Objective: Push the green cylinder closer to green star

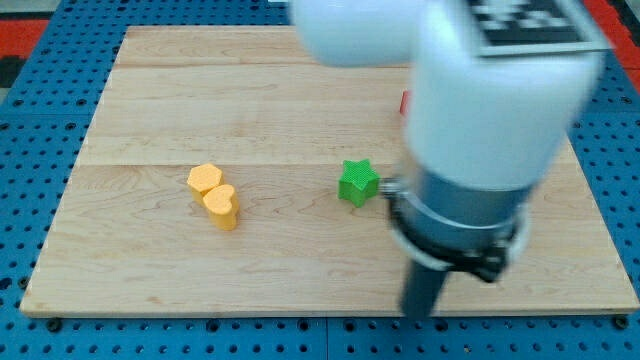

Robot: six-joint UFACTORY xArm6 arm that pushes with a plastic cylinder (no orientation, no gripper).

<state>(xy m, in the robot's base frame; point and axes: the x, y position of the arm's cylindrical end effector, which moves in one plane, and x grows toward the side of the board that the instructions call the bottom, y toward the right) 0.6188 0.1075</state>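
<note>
Nearest the camera, my tip (421, 312) ends the dark rod at the near right of the wooden board (150, 290), blurred; no fingers belong to this rod, so there is nothing to open or close; above it the arm's (490, 100) bulky white housing and dark collar stand roughly upright, filling the right side; green star (357, 183) lies just left of the collar, left of and farther than my tip; green cylinder cannot be made out, possibly hidden by the arm; a red sliver (405, 102) shows at the housing's left edge; two yellow blocks, a hexagon-like one (204, 179) and a heart-like one (221, 206), touch each other well to the left.
</note>
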